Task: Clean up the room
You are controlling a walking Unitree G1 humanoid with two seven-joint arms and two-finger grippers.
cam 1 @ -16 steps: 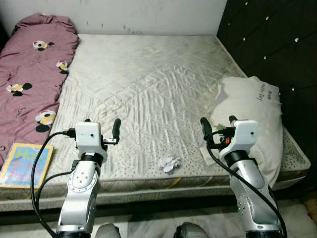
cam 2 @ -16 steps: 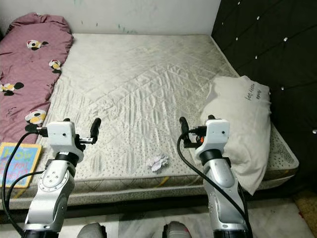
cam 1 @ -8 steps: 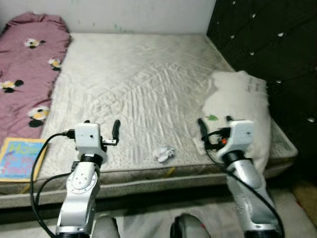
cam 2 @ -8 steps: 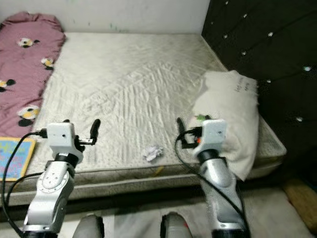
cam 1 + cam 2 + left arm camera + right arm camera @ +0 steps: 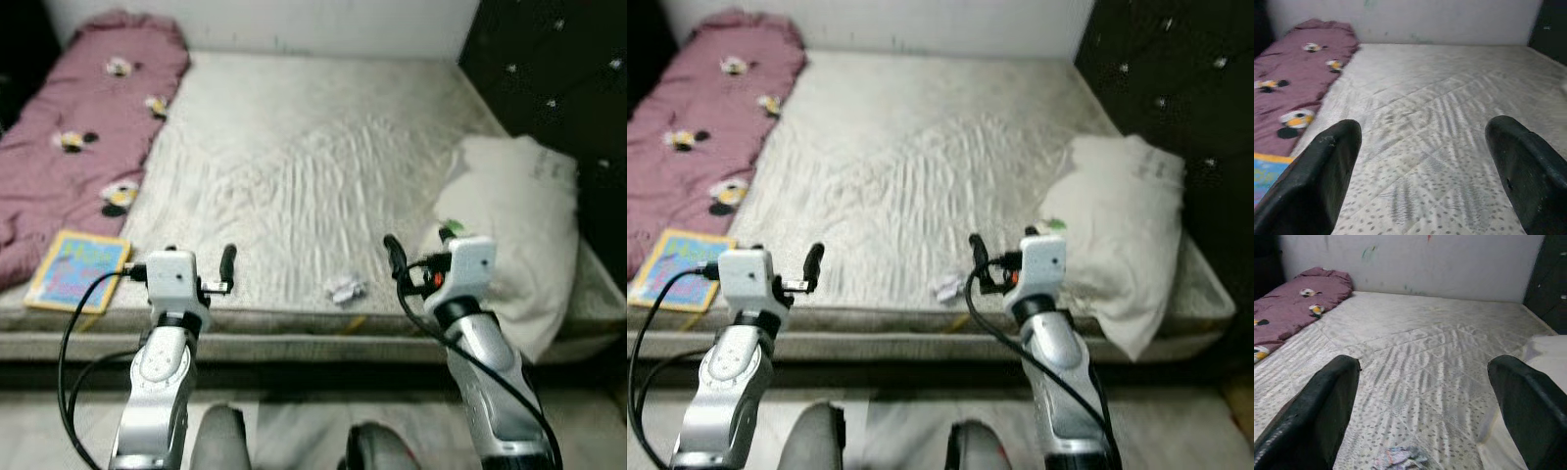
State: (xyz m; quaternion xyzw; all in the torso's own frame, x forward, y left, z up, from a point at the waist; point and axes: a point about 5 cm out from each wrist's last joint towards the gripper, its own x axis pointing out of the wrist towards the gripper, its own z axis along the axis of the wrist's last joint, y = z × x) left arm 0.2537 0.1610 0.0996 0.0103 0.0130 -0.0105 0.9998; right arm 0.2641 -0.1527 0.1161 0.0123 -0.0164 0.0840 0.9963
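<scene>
**Robot stands at the bed edge, both grippers empty and spread, paper scrap between them**

The robot faces a bare quilted grey-white mattress (image 5: 313, 166). The small crumpled white paper scrap (image 5: 344, 289) lies on the mattress close to its near edge, and it is the most clear piece of litter here, so I judge it is the first thing to pick up. It sits between the two arms, nearer to the right one, and it is also visible low in the right wrist view (image 5: 1400, 458).

The left gripper (image 5: 1415, 176) and the right gripper (image 5: 1420, 406) are both held up in front of the body over the near edge, with the fingers spread wide and nothing between them. This looks like a ready posture for approaching, not a grasp.

The scrap is a loose ball, only a little longer side to side along the mattress edge, so it has no real direction of pointing; a grip from almost any angle should work.

A rumpled mauve blanket with cartoon prints (image 5: 88, 147) lies along the left side, its long axis running away from the robot. A flat colourful children's book (image 5: 76, 270) rests at the near left corner, touching the blanket. A white pillow (image 5: 514, 215) leans against the black tufted headboard (image 5: 558, 69) on the right.
</scene>
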